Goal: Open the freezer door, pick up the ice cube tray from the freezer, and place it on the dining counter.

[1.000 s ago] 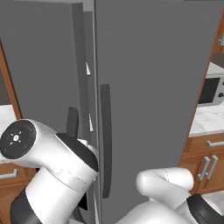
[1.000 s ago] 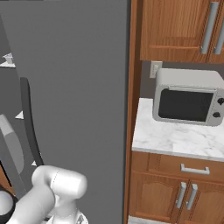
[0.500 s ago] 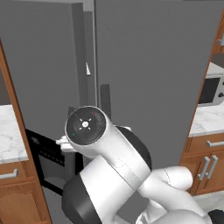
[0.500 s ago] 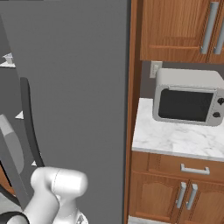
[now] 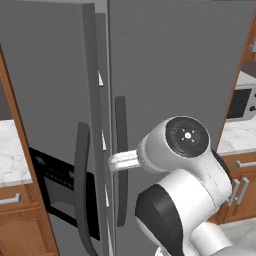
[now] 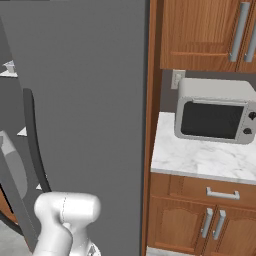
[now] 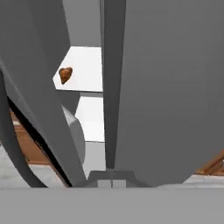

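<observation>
Freezer door, ajar: we should widen it by its dark handle; our claw's grasp cannot be told.

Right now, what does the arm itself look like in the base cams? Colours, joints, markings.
The arm is glossy white with rounded, bulbous links. A dark circular cap with a small white centre mark sits on one joint, and a black band wraps the link below. A ribbed white cylinder sticks out sideways. No cables show.

Freezer door ajar, narrow gap along its right edge, white shelves peeking through; arm reaching toward the gap beside the dark handle
</observation>
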